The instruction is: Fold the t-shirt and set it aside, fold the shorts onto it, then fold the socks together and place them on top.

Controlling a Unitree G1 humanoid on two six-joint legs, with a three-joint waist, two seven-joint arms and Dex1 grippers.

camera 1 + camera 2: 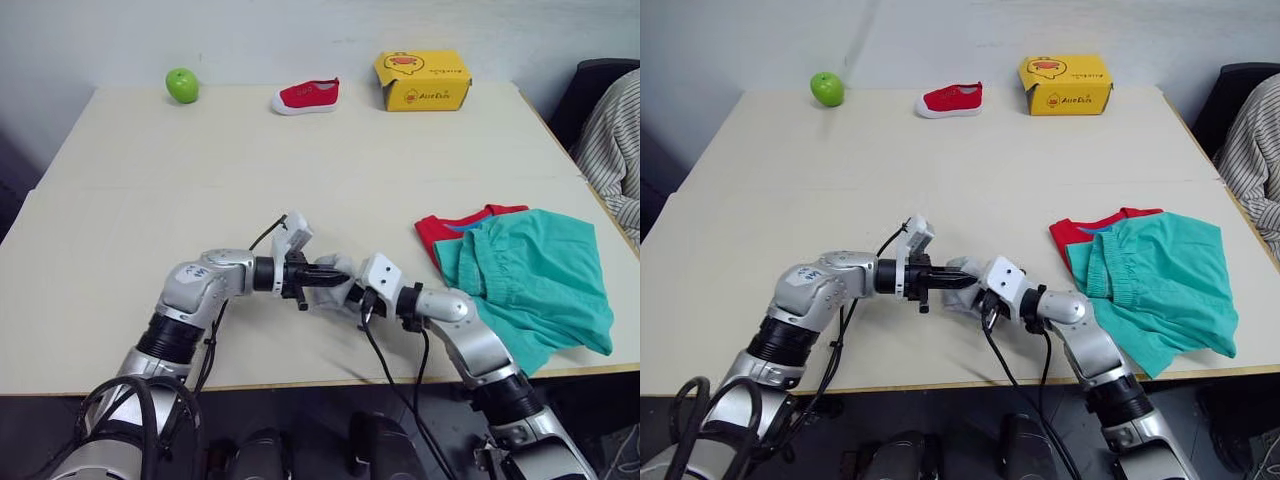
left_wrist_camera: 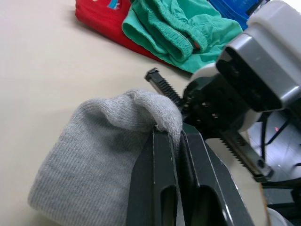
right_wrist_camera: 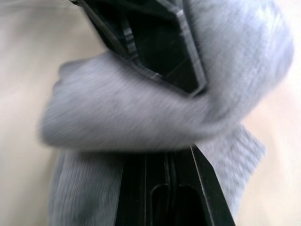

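Observation:
The grey socks [image 2: 89,155] lie bunched near the table's front edge, between my two grippers. My left gripper [image 1: 338,276] points right and is shut on a fold of the knit, with the cloth draped over its fingertips [image 2: 164,141]. My right gripper [image 1: 354,292] faces it from the right, almost touching, its fingers together under the same grey bundle [image 3: 141,117]. To the right, the teal shorts [image 1: 530,280] lie on top of the folded red t-shirt [image 1: 440,228], which shows as a red strip along their far left side.
Along the far edge sit a green apple [image 1: 182,85], a small red shoe [image 1: 306,96] and a yellow box [image 1: 421,80]. A person's striped sleeve [image 1: 615,150] and a dark chair [image 1: 600,80] are past the table's right side.

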